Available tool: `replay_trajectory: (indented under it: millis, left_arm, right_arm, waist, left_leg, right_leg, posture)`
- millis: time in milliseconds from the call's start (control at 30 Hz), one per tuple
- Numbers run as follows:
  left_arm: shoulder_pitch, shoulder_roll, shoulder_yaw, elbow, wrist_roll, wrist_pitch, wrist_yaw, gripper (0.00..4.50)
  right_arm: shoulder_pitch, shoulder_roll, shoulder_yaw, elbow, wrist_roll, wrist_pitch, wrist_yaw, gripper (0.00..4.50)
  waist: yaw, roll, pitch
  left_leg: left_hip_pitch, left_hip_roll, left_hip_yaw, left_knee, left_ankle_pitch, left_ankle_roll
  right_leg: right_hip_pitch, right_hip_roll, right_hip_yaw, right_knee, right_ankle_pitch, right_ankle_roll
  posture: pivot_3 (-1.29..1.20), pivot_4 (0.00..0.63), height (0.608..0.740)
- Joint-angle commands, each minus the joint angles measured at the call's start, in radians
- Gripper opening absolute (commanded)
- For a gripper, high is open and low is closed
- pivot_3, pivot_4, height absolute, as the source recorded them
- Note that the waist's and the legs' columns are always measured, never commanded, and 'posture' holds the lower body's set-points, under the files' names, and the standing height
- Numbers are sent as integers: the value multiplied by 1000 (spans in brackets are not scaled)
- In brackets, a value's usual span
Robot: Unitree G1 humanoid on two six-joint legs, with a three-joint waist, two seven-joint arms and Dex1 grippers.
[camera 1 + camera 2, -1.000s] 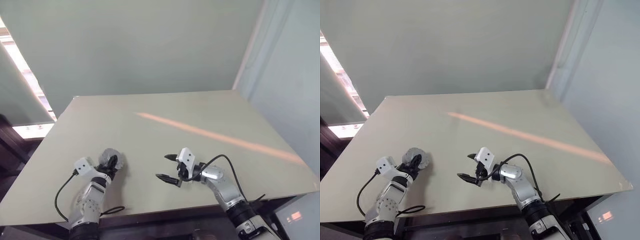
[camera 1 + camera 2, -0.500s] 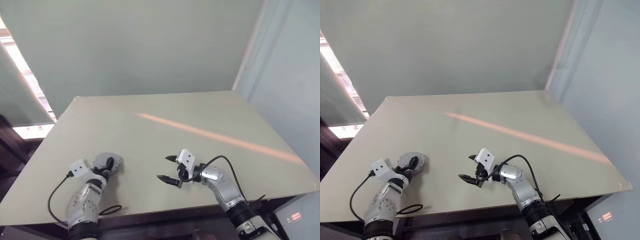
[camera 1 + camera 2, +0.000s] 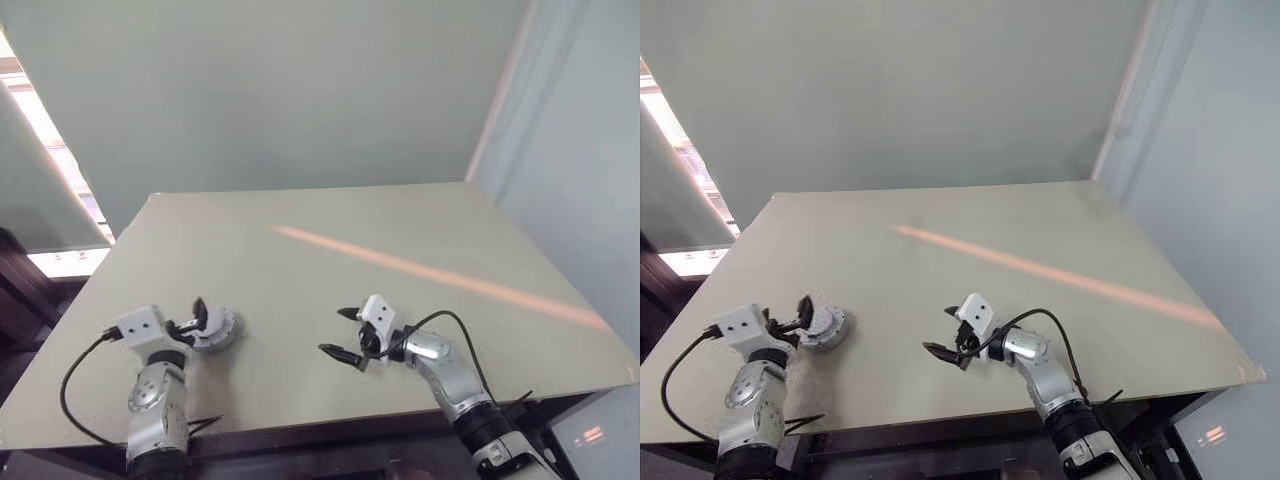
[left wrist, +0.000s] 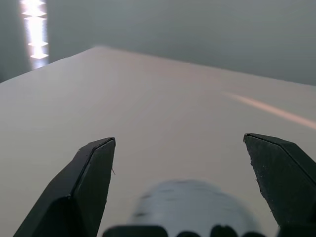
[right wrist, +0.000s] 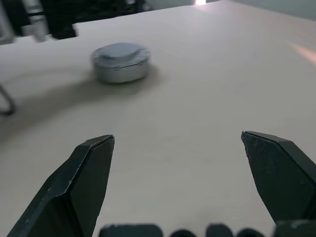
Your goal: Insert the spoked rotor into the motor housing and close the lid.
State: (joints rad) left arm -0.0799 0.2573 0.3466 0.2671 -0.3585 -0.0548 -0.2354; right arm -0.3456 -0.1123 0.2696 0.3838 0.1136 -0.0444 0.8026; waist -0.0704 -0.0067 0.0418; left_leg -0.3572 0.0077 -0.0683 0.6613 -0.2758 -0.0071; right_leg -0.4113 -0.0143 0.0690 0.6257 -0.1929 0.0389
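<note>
The motor housing (image 3: 216, 329) is a round silvery-grey cup lying flat on the table near its front left. In the right wrist view the lid (image 5: 121, 51) sits as a flatter disc on top of the housing (image 5: 121, 72). The spoked rotor is hidden. My left gripper (image 3: 196, 320) is open, held level just left of the housing and slightly above it. The blurred housing (image 4: 190, 207) lies low between its spread fingers (image 4: 91, 182), untouched. My right gripper (image 3: 332, 331) is open and empty, well to the right of the housing and pointing toward it.
The pale table (image 3: 400, 230) has its front edge just below both arms. An orange streak of light (image 3: 430, 275) crosses it. A black cable (image 3: 72, 385) loops off the left wrist over the front left edge.
The left gripper opened and let go of the housing, which now lies flat on the table. The left hand then rose a little and rolled. The right arm barely moved.
</note>
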Motion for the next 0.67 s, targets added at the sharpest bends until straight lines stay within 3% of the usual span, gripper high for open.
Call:
replay_trajectory:
  millis: [33, 300, 667]
  left_arm:
    - [35, 4, -81, -168, -26, 40, -109, 4457]
    - [176, 13, -212, -403, -55, 123, -261, 4457]
    - [215, -10, -237, -413, -46, 125, -270, 4457]
  right_arm:
    - [-9, -14, -70, -53, 50, 10, -17, 4500]
    - [64, -79, -149, -155, 95, 72, -38, 4500]
    - [119, -113, -172, -218, 105, 98, -59, 4500]
  waist:
    - [-1, 0, 0]
    - [-1, 1, 1]
    - [-1, 2, 1]
  left_leg:
    - [0, 0, 0, 0, 0, 0]
    - [0, 0, 1, 0, 0, 0]
    - [2, 1, 2, 1, 0, 0]
  right_leg:
    - [0, 0, 0, 0, 0, 0]
    - [0, 0, 1, 0, -1, -1]
    - [1, 0, 1, 0, -2, -2]
  posture:
    - [0, 0, 740]
    - [0, 0, 740]
    - [0, 0, 740]
